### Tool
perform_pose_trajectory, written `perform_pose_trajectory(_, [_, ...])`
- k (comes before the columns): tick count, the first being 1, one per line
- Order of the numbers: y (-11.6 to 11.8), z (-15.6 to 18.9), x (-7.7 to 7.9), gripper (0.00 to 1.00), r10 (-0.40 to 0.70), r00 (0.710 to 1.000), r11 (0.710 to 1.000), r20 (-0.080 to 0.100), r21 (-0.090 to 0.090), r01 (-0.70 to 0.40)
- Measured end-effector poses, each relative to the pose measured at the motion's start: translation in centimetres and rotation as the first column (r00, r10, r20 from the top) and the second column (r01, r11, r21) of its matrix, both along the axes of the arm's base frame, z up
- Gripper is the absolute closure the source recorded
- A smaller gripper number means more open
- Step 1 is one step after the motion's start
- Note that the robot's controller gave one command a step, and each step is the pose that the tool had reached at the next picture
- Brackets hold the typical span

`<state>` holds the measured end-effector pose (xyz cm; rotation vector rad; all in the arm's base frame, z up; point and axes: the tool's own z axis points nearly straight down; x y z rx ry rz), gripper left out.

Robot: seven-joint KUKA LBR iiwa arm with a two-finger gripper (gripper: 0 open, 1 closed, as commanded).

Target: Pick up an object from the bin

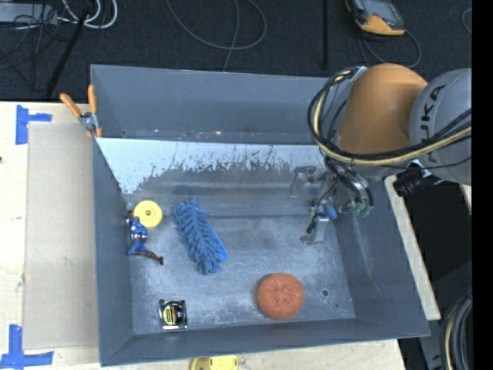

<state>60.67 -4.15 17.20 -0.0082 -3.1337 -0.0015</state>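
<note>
The gripper hung low over bare floor on the right side of the bin. I could not tell if it was open or closed. The nearest thing was a round orange-brown pad, toward the front and apart from it. Farther left lay a fuzzy blue brush, a yellow disc, a little blue toy figure and a small tape measure.

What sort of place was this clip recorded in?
Most likely a robotics lab's bin-picking station: a KUKA arm reaches into a grey metal bin holding a few items, such as a blue brush and a tape measure, with loose cables behind.
</note>
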Motion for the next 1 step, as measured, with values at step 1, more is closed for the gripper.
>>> perform_pose_trajectory(1, [0.0,0.49,0.15,0.0,0.001,1.0,1.0,0.008,-0.001,-0.001])
